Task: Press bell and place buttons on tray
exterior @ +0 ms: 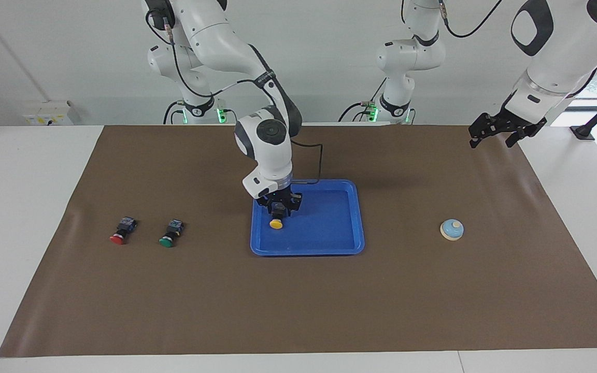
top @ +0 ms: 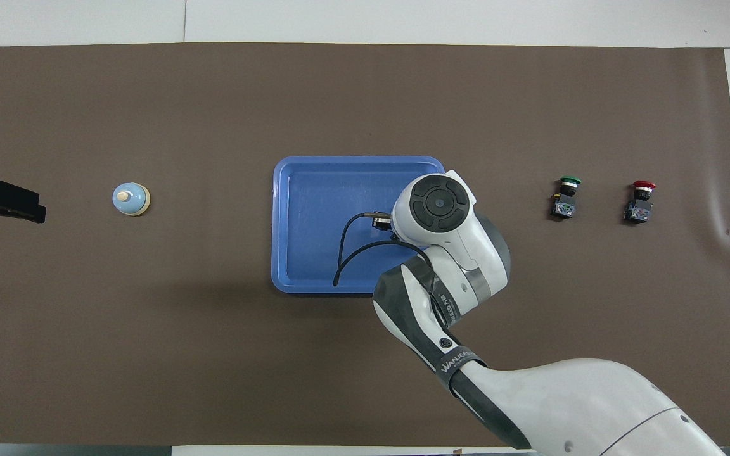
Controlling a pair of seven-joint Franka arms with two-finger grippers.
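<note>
Honestly, facing view: yellow button [exterior: 275,223] sits mid-frame in the tray [exterior: 329,248] under the right gripper [exterior: 276,207]; can't tell if it's gripped. Left gripper [exterior: 503,132] waits spread apart, top corner. Overhead: the arm hides the button. Looks light and hard with a slick cap, so grab the black body.

Open mat [exterior: 298,300] surrounds the bell [exterior: 452,229]; the right claw [exterior: 278,207] crowds the tray [exterior: 329,243].

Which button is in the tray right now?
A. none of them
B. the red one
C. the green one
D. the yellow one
D: the yellow button lies in the tray under the right gripper, while the red button and the green button lie on the mat toward the right arm's end of the table.
</note>
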